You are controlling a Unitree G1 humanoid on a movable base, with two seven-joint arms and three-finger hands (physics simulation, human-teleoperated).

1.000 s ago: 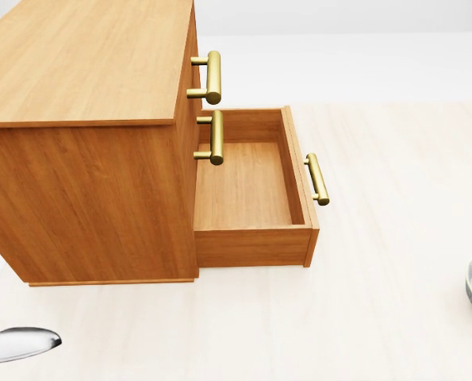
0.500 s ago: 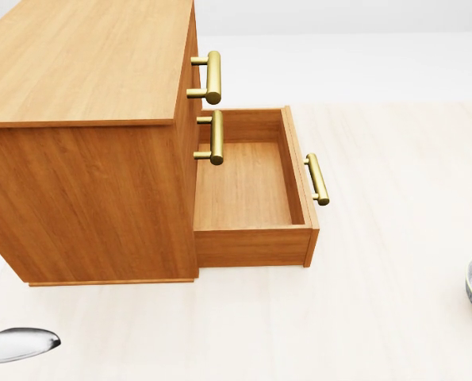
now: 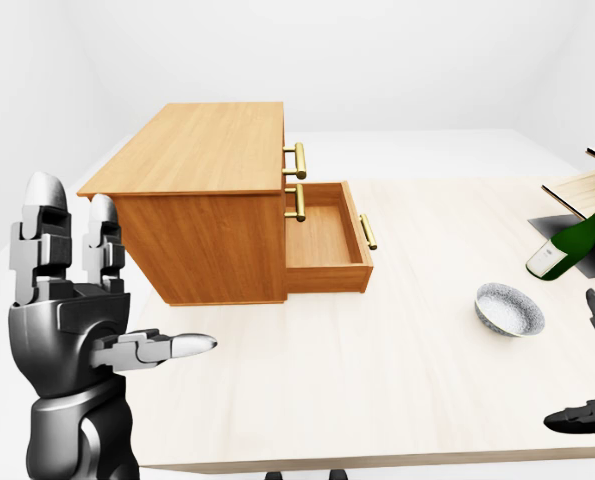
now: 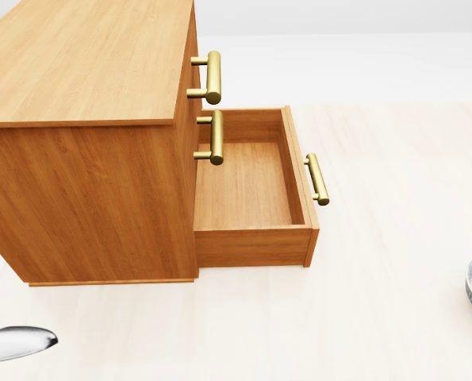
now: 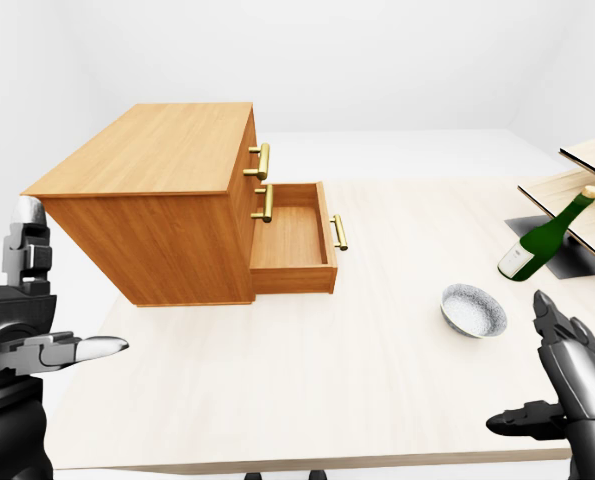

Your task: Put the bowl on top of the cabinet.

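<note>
While my left hand (image 3: 72,330) hangs open afar, the bowl (image 5: 474,310) lies up-left of my open right hand (image 5: 562,385), right-eye view.

Work surface: a pale, cream-coloured wooden tabletop (image 3: 407,370) with faint lengthwise grain. It fills the lower half of both eye views. Its near edge (image 5: 327,462) runs along the bottom of the right-eye view.

Floor: a plain white floor (image 3: 427,155) lies beyond the far edge of the tabletop.

Walls: plain white walls (image 3: 397,60) enclose the space. Two of them meet at a soft vertical corner (image 5: 525,85) at the upper right of the right-eye view.

Furniture: two light brown flat wooden shelf boards (image 5: 589,152) enter from the right edge, one above the other. A dark rectangular panel (image 5: 580,256) lies beneath them at tabletop level.

Lighting: even and diffuse. Shadows are faint and soft-edged.
</note>
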